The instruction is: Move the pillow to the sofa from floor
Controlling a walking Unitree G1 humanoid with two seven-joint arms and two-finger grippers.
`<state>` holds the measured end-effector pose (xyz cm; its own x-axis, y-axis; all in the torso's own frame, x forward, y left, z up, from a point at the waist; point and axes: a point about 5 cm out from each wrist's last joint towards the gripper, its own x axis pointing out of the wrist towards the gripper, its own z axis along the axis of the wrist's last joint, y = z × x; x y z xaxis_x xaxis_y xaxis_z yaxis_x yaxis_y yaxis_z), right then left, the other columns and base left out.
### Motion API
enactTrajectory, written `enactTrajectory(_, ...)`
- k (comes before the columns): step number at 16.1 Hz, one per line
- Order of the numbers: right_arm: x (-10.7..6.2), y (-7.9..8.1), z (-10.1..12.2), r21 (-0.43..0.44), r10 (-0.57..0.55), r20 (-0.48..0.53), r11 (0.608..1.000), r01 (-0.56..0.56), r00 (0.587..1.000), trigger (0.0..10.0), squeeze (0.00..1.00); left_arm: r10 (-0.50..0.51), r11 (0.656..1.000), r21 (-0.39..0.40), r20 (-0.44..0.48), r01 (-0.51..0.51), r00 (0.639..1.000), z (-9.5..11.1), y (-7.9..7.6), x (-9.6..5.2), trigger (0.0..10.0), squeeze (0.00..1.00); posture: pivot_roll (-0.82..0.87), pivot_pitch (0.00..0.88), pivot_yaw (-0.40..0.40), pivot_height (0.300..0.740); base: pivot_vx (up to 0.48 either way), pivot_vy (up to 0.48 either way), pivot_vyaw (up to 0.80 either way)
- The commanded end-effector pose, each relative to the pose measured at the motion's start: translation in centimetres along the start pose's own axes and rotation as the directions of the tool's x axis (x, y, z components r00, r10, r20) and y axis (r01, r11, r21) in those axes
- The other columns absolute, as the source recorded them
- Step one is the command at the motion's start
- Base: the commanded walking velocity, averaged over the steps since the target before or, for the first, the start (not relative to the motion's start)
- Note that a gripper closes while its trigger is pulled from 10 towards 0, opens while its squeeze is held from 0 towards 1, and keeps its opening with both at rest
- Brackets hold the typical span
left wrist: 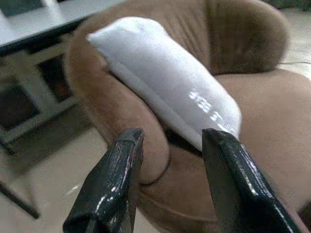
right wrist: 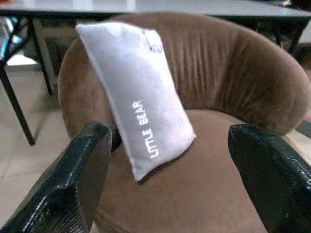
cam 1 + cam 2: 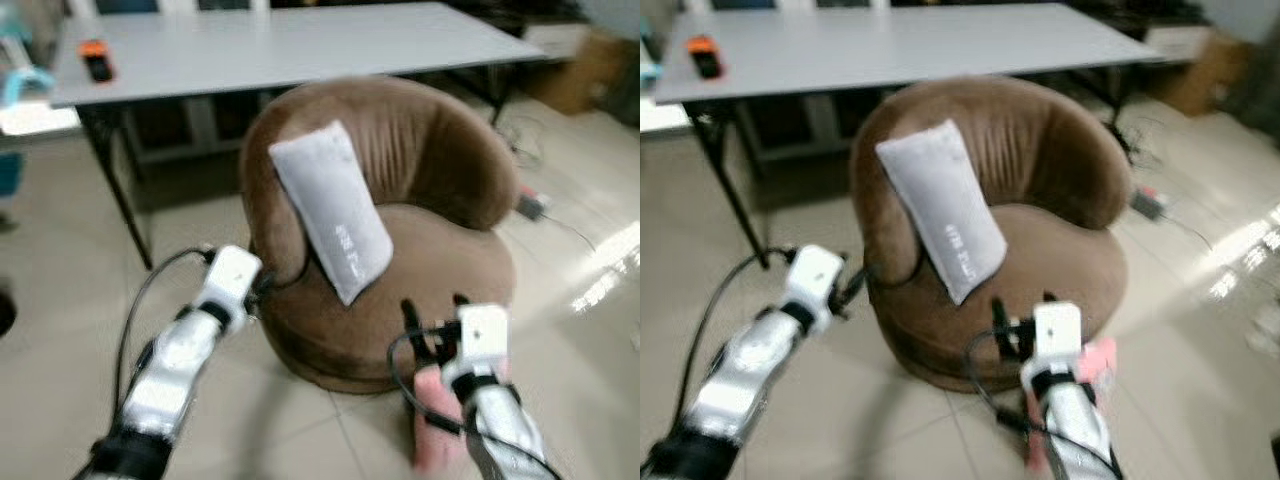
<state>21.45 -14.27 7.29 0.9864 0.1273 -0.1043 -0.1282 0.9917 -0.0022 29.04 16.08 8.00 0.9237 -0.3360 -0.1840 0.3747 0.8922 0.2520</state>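
You see the pale grey rectangular fabric pillow, printed "LITTLE BEAR", leaning tilted against the left side of the round brown velvet sofa, its lower corner on the seat. Your left pincer and right pincer both hold their fingers apart, empty, near the sofa's front. A grey worktop stands behind.

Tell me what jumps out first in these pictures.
A grey pillow printed LITTLE BEAR leans tilted against the inner wall of the round brown sofa, its lower corner on the seat. Both grippers hang open before the sofa: the left gripper near the pillow's side, the right gripper facing the seat.
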Motion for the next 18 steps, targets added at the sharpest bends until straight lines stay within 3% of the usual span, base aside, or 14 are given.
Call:
enactTrajectory(1,-0.4,-1.1,-0.5,0.0,-0.045,-0.02,0.999,0.045,0.999,10.0,0.0,-0.027,1.0,0.007,0.028,0.027,0.999,0.8,-0.9,0.6,10.0,0.0,0.05,0.025,-0.015,0.74,0.0,-0.48,0.0)
enactTrajectory(6,-1.0,-1.0,-1.0,0.059,-0.095,-0.02,0.994,0.096,0.995,10.0,0.0,-0.056,0.998,0.025,0.019,0.056,0.998,0.9,-0.8,0.9,10.0,0.0,0.05,0.023,0.028,0.74,0.0,-0.48,0.0)
enactTrajectory(10,-1.2,-0.7,-1.0,0.01,-0.077,-0.014,0.997,0.078,0.997,10.0,0.0,-0.062,0.998,0.029,0.02,0.062,0.998,1.1,-0.9,1.2,10.0,0.0,0.04,0.023,0.038,0.74,0.0,-0.48,0.0)
enactTrajectory(18,-0.8,0.1,-0.6,-0.016,0.01,0.004,1.0,-0.01,1.0,10.0,0.0,-0.038,0.999,0.02,0.021,0.037,0.999,0.7,-0.6,0.7,10.0,0.0,0.04,0.024,0.026,0.74,0.0,-0.48,0.8)
